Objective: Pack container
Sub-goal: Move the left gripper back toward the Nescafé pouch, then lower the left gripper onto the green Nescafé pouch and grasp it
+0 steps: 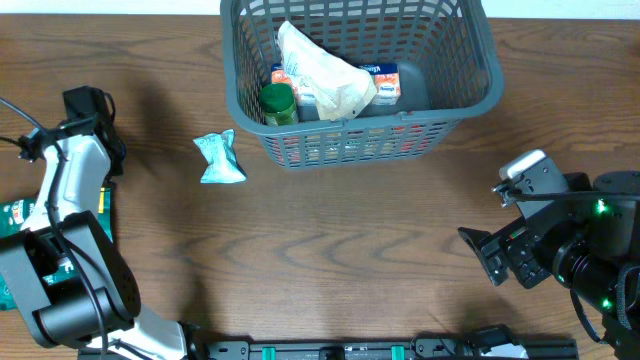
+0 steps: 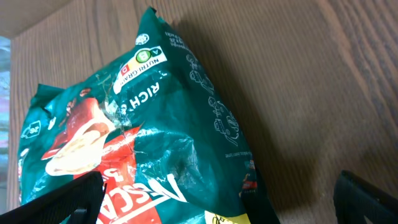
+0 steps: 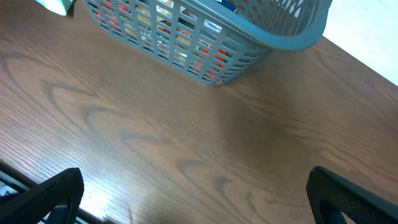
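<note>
The grey slotted container stands upright on the table, far side, apparently part-filled.

The left arm has a white, rounded link set between matte black joint housings, with a large grey-black cylindrical joint at its near end. Thin black cables loop beside it on the far left. The right arm is almost wholly black and blocky, with a white rectangular block and small glowing green lights. The left end effector and the right end effector each show two matte black fingers with blunt tips.
</note>
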`<control>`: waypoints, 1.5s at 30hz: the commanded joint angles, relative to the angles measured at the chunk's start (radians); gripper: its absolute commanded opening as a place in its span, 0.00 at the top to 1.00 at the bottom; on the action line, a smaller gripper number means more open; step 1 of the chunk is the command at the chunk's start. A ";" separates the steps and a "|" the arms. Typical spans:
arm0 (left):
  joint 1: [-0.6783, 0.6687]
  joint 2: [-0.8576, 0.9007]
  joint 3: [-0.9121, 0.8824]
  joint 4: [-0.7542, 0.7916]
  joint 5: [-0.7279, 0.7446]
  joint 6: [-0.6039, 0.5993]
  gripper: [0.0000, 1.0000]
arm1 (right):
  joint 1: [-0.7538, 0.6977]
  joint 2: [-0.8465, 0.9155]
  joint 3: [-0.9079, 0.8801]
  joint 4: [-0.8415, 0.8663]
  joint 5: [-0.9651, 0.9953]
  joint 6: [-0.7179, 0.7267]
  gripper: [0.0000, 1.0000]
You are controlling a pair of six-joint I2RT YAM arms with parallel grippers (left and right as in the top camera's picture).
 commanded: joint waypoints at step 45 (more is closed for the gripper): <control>0.008 0.002 0.067 0.080 0.296 0.219 0.94 | 0.003 -0.001 0.000 -0.001 0.006 0.013 0.01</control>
